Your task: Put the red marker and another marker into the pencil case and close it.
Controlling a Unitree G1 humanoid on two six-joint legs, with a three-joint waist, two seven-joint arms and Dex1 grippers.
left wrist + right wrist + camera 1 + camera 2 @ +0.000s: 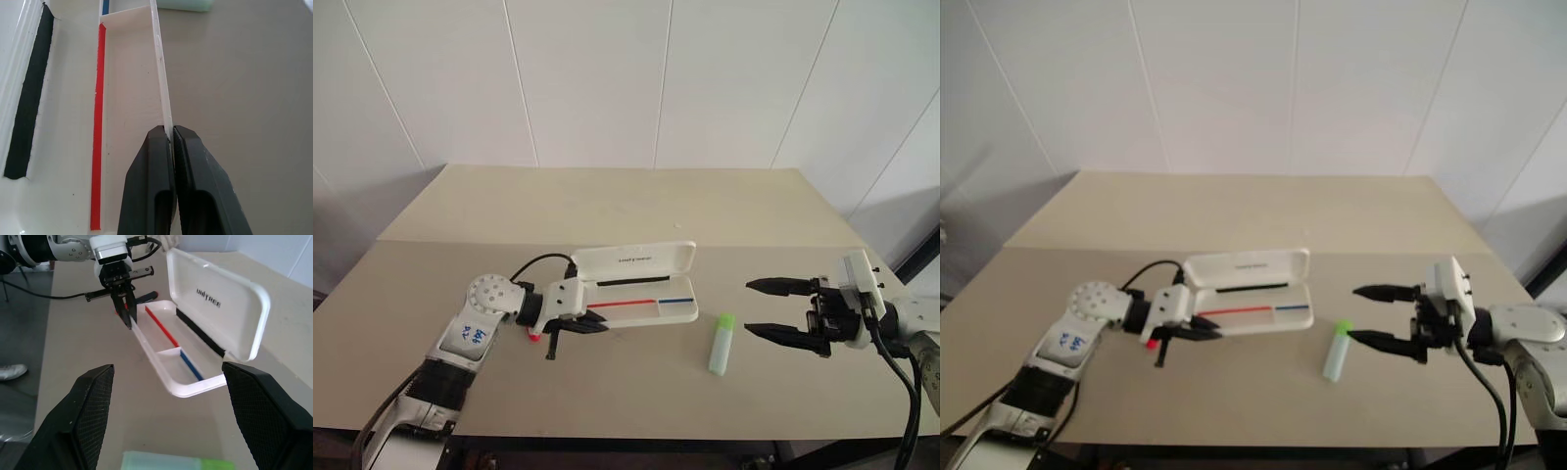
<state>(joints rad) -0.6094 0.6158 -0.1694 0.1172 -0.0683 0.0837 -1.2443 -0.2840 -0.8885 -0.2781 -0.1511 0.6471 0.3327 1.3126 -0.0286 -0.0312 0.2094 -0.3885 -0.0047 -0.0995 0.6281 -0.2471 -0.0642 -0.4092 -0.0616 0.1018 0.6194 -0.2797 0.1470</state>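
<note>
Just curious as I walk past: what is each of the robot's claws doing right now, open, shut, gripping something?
Left gripper: shut on the near wall of the open pencil case.
Right gripper: wide open, holding nothing.

Left gripper (592, 324) fingers pressed together, pointing toward robot's right. Right gripper (766, 308) fingers spread wide, pointing left, roughly level.

The white pencil case (641, 284) has red, blue and black strips inside, the marker (722, 344) is pale mint with a lime-green cap, and the worktop (607, 206) is beige.
</note>
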